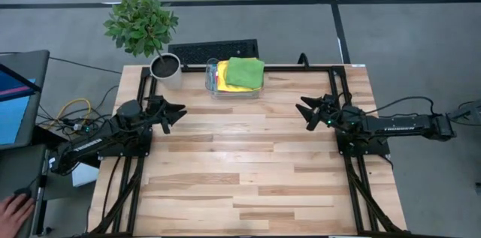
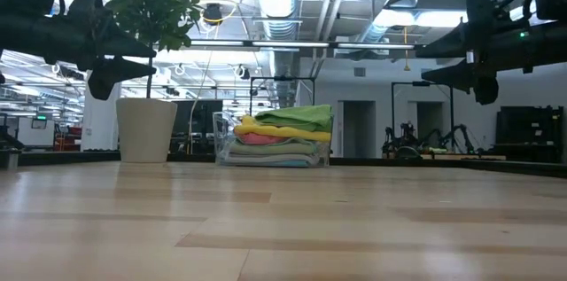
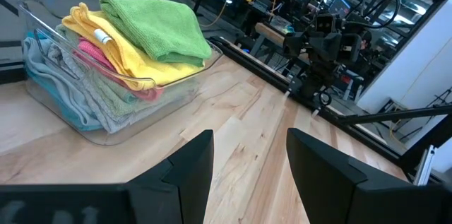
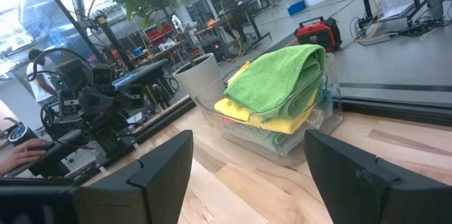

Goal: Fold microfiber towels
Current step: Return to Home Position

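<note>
Towels [image 1: 242,73] sit stacked in the bin [image 1: 212,86]. Left gripper [image 1: 177,114] and right gripper [image 1: 305,112] are open and empty at the table sides, so folding looks done.

Raised off the table [image 1: 240,170], the left gripper [image 1: 175,112] hangs near its left edge, fingers spread, empty; the right gripper [image 1: 307,111] mirrors it near the right edge, fingers parted.

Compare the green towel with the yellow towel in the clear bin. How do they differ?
The green towel lies on top of the stack; the yellow towel sits directly under it. The green towel shows its whole upper face, while the yellow towel is mostly covered, its edge sticking out. Both are folded and rest in the clear bin.
</note>
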